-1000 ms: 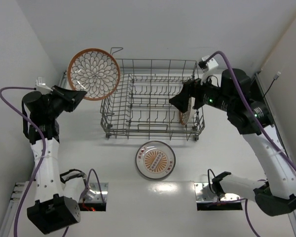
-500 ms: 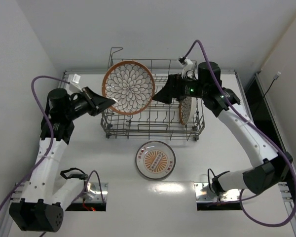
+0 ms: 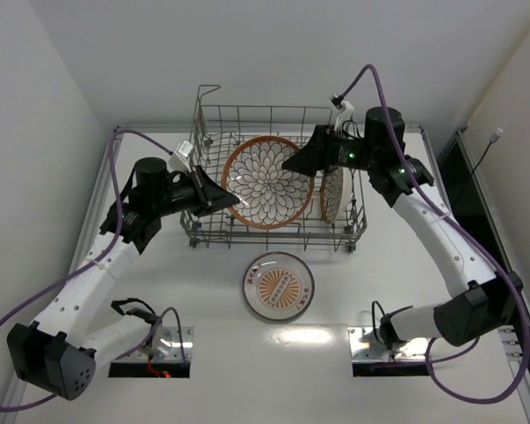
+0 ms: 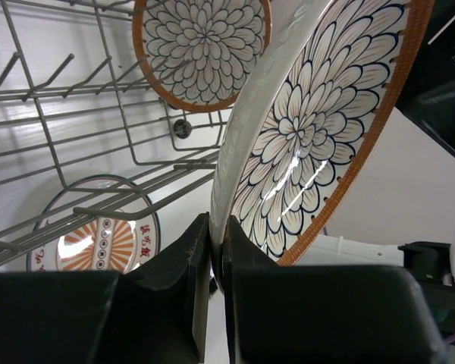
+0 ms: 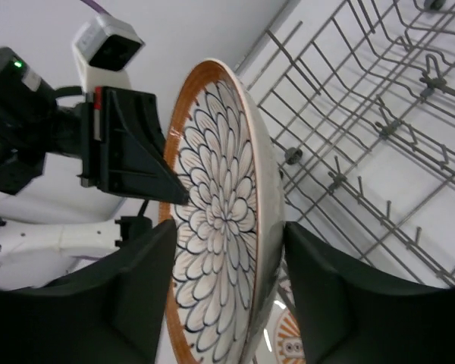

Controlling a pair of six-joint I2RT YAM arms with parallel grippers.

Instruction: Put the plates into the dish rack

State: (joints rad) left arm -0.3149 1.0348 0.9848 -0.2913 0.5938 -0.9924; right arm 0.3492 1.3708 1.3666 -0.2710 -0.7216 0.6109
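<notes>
One upright plate (image 3: 333, 196) sits at the dish rack's (image 3: 274, 234) right end. Left gripper (image 3: 234, 201) pinches a second plate (image 3: 268, 181) over the rack; right gripper (image 3: 289, 165) straddles that plate's rim, fingers spread.

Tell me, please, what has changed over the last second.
The left gripper carried the held petal plate rightward, from beside the dish rack to over it. The right gripper shifted left and now straddles that plate's rim, open. The racked petal plate and the sunburst plate on the table stayed put.
</notes>
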